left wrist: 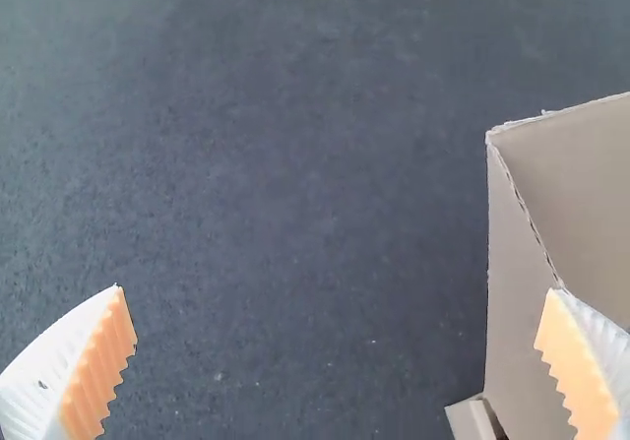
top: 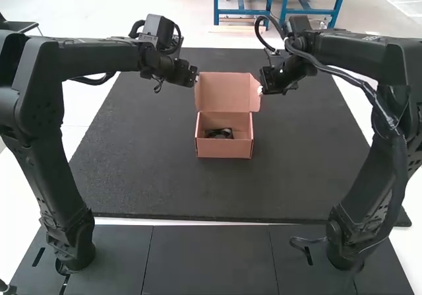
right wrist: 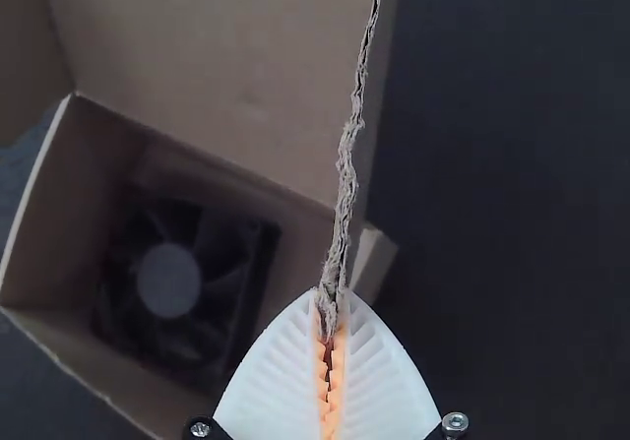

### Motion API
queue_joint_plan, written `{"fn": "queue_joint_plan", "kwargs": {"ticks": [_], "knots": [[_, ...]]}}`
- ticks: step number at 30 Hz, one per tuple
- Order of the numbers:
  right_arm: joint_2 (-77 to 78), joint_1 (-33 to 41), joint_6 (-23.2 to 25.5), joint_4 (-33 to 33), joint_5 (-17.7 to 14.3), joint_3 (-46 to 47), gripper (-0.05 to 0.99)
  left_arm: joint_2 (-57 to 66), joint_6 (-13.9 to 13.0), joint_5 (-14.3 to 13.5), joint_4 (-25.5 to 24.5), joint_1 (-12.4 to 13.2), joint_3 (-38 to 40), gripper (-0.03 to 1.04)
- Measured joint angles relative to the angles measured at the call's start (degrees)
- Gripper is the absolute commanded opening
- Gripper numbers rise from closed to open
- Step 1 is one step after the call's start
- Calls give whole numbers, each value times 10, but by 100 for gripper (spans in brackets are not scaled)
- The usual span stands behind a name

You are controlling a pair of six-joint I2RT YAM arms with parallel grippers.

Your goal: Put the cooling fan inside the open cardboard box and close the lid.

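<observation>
High view: cardboard box [top: 224, 148] sits around the middle of the black mat [top: 132, 150], lid [top: 224, 92] standing upright. Cooling fan [right wrist: 177, 278] lies flat inside the box. Right gripper [right wrist: 330, 334] is clamped tight on the lid's side edge. Left gripper [top: 189, 76] is spread wide, holding nothing, just beside the lid's opposite edge; contact unclear.

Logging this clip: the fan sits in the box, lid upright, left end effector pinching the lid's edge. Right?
No: the right end effector pinches the lid edge, per the right wrist view. The fan is in the box, lid upright.
</observation>
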State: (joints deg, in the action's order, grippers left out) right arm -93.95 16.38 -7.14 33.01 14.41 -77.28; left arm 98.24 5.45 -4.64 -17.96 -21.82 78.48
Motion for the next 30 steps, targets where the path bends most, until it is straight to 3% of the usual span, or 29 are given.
{"fn": "queue_joint_plan", "kwargs": {"ticks": [17, 30], "knots": [[12, 0, -16, 10, 5, 11, -2, -12, 13, 30, -24, -4, -5, 96], [12, 16, -23, 16, 22, 28, -2, -12, 13, 34, -30, -7, -19, 96]]}}
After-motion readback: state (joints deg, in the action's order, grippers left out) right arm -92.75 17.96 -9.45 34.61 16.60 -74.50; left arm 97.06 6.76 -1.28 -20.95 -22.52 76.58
